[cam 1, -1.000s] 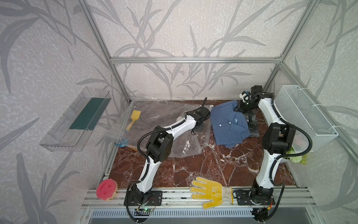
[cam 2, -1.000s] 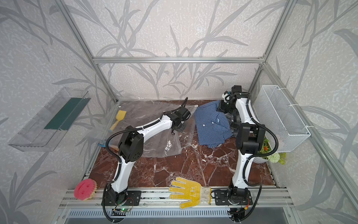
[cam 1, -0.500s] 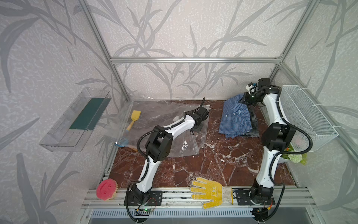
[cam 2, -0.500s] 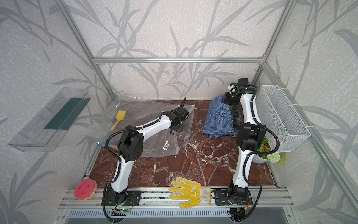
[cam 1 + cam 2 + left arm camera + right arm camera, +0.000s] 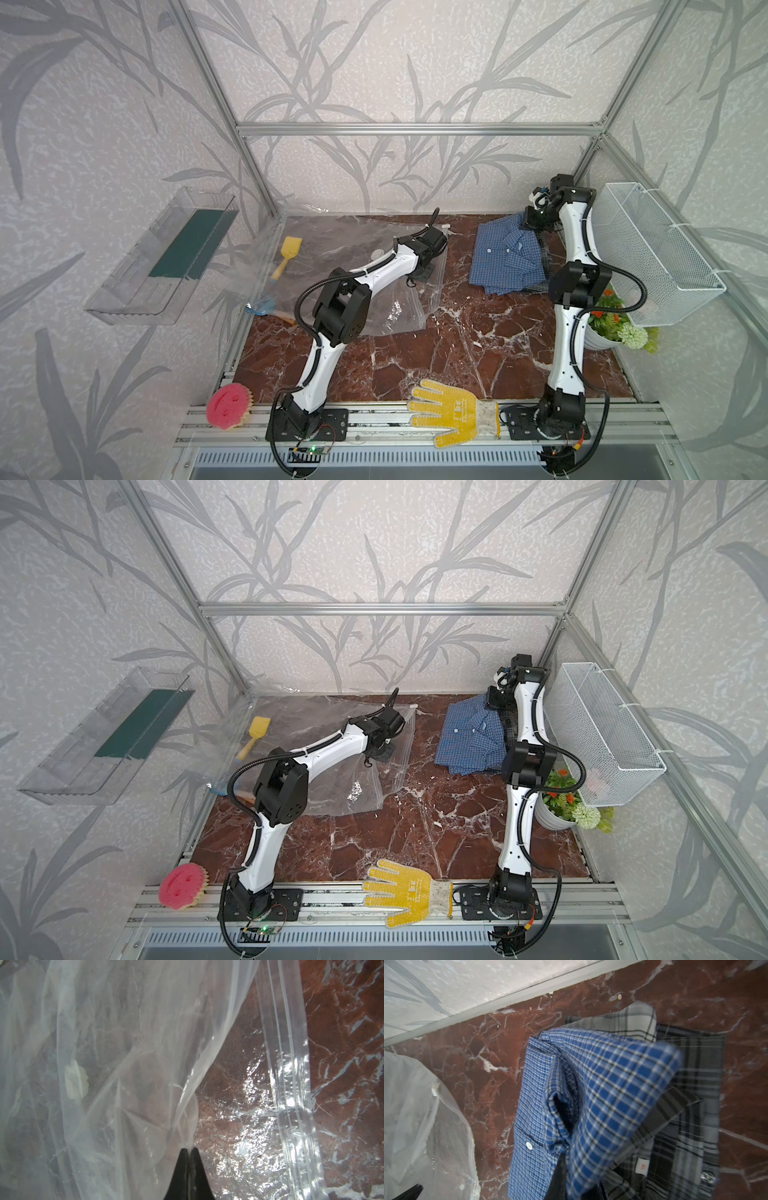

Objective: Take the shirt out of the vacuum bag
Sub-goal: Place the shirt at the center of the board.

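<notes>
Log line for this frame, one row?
left hand: shut on vacuum bag | right hand: shut on blue shirt | blue shirt: outside bag

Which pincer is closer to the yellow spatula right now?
Left. The left pincer pinches the vacuum bag, just across the bag from the yellow spatula; the right pincer grips the blue shirt, farther off on the opposite side.

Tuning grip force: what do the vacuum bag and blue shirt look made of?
Vacuum bag: thin clear plastic film, glossy; it crinkles, glares, and the table shows through. Blue shirt: woven cloth, probably cotton, matte; checked weave, soft folds.
</notes>
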`<move>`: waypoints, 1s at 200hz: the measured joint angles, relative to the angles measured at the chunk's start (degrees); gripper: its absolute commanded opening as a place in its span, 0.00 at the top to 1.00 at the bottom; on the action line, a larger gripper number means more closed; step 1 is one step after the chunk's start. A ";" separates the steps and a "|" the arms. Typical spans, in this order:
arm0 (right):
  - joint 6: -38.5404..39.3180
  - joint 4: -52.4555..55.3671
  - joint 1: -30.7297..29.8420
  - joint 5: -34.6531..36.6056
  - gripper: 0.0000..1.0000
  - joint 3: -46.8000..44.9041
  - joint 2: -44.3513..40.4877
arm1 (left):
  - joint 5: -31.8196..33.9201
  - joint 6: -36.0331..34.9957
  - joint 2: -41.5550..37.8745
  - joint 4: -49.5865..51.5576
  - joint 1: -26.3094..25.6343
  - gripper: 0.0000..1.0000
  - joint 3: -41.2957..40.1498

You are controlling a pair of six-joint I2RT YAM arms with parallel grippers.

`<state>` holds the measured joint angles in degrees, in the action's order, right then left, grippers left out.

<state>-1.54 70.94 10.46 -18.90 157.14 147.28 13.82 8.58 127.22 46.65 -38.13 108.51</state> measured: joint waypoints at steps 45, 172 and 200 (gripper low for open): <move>1.49 -2.58 -0.96 8.59 1.00 -1.42 0.00 | 0.00 0.02 0.50 1.11 0.13 1.00 0.96; 0.52 -7.74 -3.89 25.99 0.59 -1.20 3.74 | -0.02 0.02 0.55 1.75 0.33 1.00 0.96; -0.11 -7.76 -4.00 27.69 0.46 -1.20 4.00 | -0.02 0.00 0.55 1.73 0.33 1.00 0.96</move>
<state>-1.65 63.18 6.46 8.80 155.94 151.28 13.80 8.58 127.76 48.38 -37.80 109.47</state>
